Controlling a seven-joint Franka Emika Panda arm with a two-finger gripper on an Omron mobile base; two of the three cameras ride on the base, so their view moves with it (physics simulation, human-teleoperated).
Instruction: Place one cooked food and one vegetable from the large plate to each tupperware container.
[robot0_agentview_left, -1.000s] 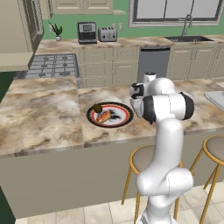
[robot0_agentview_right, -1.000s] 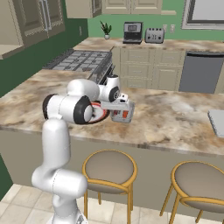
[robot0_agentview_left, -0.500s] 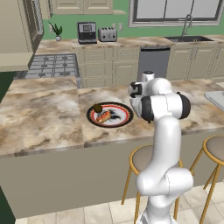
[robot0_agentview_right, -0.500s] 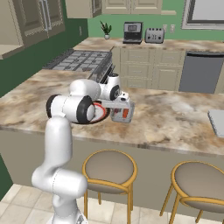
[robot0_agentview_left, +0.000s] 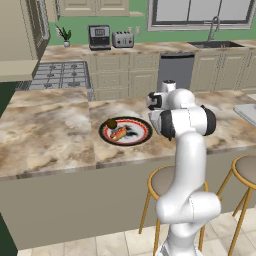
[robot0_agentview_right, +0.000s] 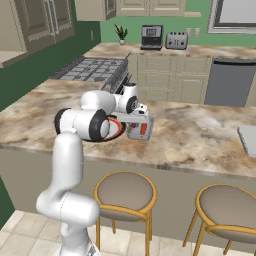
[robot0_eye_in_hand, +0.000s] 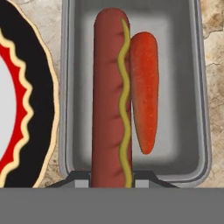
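Tupperware tray (robot0_eye_in_hand: 70, 87) lies just beside the plate (robot0_eye_in_hand: 41, 118) on the marble counter (robot0_agentview_left: 45, 135), with a carrot (robot0_eye_in_hand: 144, 92) lying inside it. The gripper (robot0_eye_in_hand: 111, 177) hangs over the tray, clamped on a mustard-striped hot dog (robot0_eye_in_hand: 109, 100) alongside the carrot. A second tray (robot0_agentview_right: 248, 140) sits well apart.

Even, bright rendered light fills the kitchen, with no glare and only faint soft shadows under the stools (robot0_agentview_right: 125, 192). The base views are slightly coarse; the hand view is sharp, softly shaded inside the tray (robot0_eye_in_hand: 183, 87).
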